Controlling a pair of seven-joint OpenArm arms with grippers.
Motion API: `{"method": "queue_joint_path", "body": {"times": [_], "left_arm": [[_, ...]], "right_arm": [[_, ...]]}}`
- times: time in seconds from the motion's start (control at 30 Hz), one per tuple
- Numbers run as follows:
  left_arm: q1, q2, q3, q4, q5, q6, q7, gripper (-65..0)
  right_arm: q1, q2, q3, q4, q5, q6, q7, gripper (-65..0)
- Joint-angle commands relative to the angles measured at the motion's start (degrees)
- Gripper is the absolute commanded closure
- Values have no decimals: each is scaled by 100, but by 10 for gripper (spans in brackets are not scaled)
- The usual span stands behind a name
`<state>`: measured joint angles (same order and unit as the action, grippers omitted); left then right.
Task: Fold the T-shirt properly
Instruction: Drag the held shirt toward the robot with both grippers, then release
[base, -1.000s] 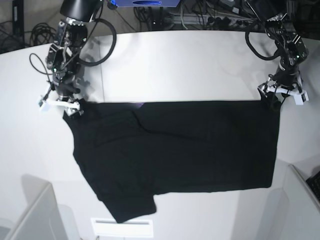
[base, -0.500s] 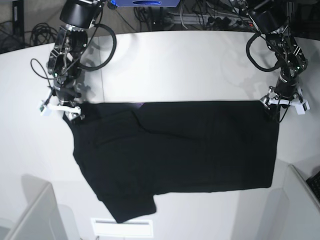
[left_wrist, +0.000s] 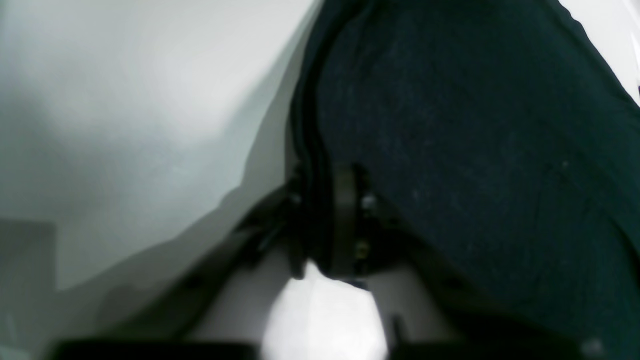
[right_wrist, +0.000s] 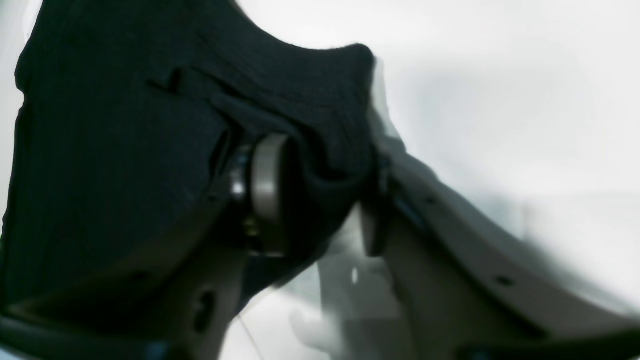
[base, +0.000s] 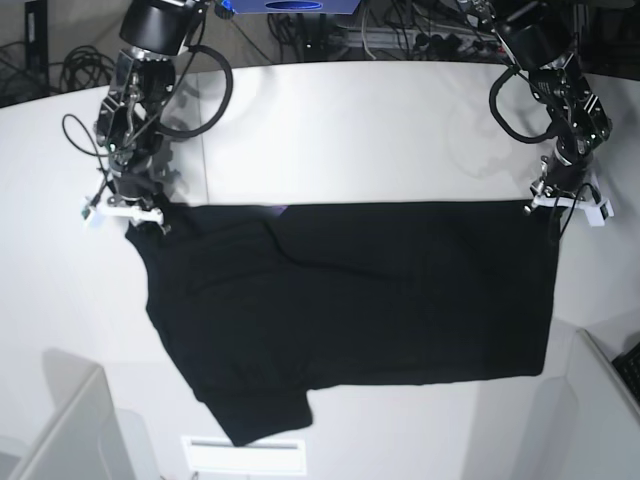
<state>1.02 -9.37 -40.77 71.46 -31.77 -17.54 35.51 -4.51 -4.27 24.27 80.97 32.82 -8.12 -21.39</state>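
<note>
The black T-shirt (base: 350, 300) lies spread flat on the white table (base: 350, 130), one sleeve pointing toward the front edge. A sliver of purple (base: 278, 208) shows at its top edge. My left gripper (base: 568, 205) sits at the shirt's top right corner. In the left wrist view this left gripper (left_wrist: 320, 195) is shut on the T-shirt (left_wrist: 475, 150) at its hem. My right gripper (base: 125, 212) is at the top left corner. The right wrist view shows that right gripper (right_wrist: 320, 190) with a bunch of T-shirt (right_wrist: 125, 150) cloth pressed between its fingers.
White panels stand at the front left (base: 60, 420) and front right (base: 600, 400). A white slotted plate (base: 245, 455) lies at the front edge below the sleeve. Cables (base: 400, 35) run behind the table. Bare table stretches behind the shirt.
Both grippers have come down onto the shirt's top corners and closed from wide open onto the cloth. The shirt itself has barely shifted.
</note>
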Motion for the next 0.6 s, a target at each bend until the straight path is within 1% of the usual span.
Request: {"method": "queue_joint_path", "body": {"times": [0.0,0.1,0.17,0.4,0.47,0.57], "left_arm": [[-18,-52,38,49,78,35,67,0],[-18,-123,363,76,509,35,67,0],[-9,-140,469,93,676,35,67,0],[193,-176,460,155,693,27,67,0],[307,-237,477,348,693,18,67,0],[553,-237,477,726,693,18,67,0]], "right_arm": [[-10,-25,-5,-5,19,-107,-274,-135],[-10,-17,12,-5,19,-107,-274,0],[-10,45,21,-5,28,-107,-274,0],[-239,45,21,268,28,-107,-292,0],[-353,45,21,435,28,-107,-292,0],[-538,45,21,699,28,-107,-292,0]]}}
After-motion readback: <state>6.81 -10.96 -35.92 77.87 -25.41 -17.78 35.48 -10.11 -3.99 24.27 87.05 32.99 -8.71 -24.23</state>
